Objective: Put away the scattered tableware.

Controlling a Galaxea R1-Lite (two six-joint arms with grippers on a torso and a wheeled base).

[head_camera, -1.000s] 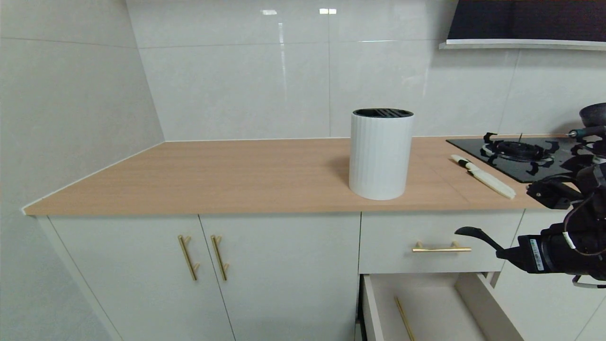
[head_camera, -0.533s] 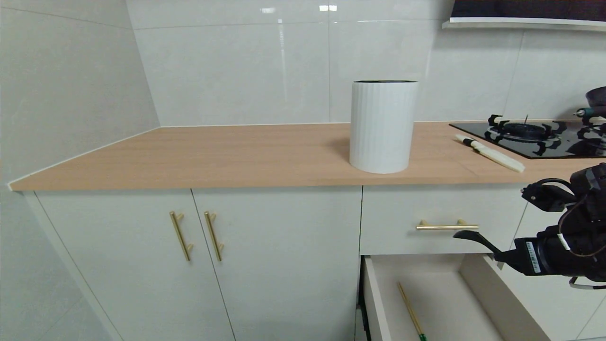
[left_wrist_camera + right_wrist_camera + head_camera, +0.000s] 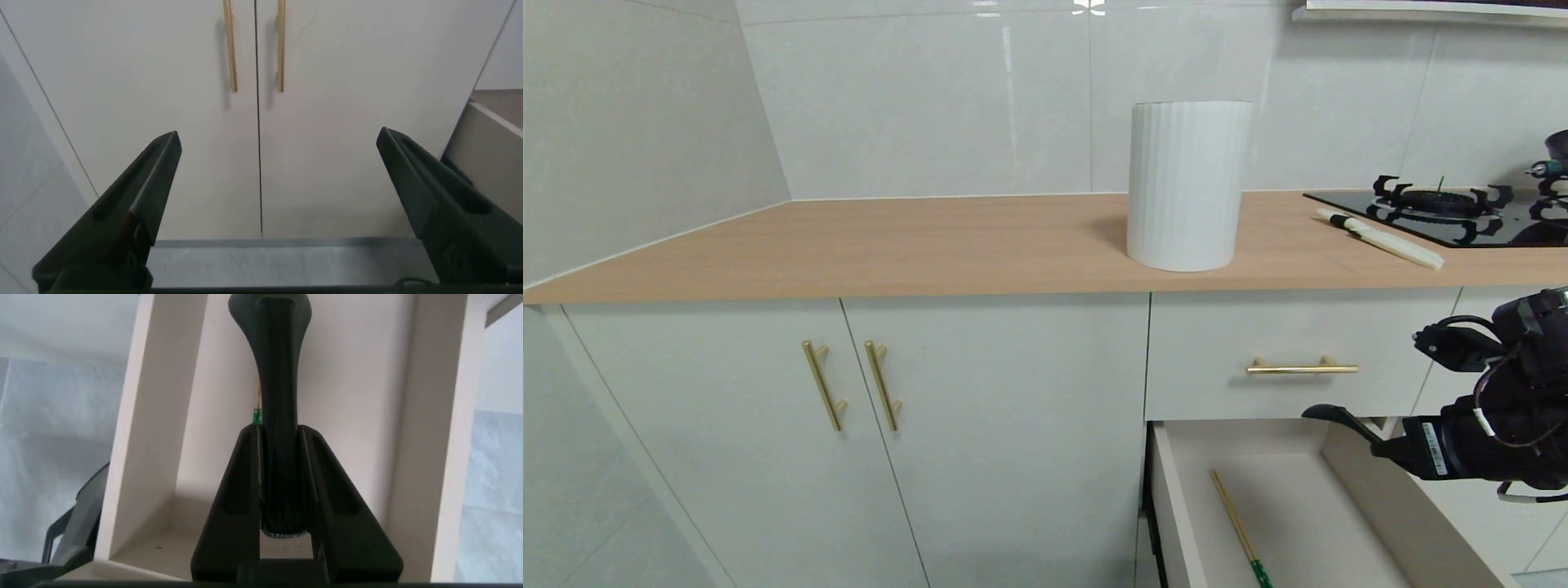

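The right end effector (image 3: 280, 449) is clamped on a black utensil (image 3: 276, 359), seemingly light, stiff and slick, held near one end, its tip ahead over the open drawer (image 3: 1380, 506) beneath.

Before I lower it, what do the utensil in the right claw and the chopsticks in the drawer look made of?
Black utensil: smooth, matte black all over, likely plastic or silicone; the look does not settle which. Chopsticks: thin pale tan sticks with a green end, probably bamboo or wood, painted at the tip.
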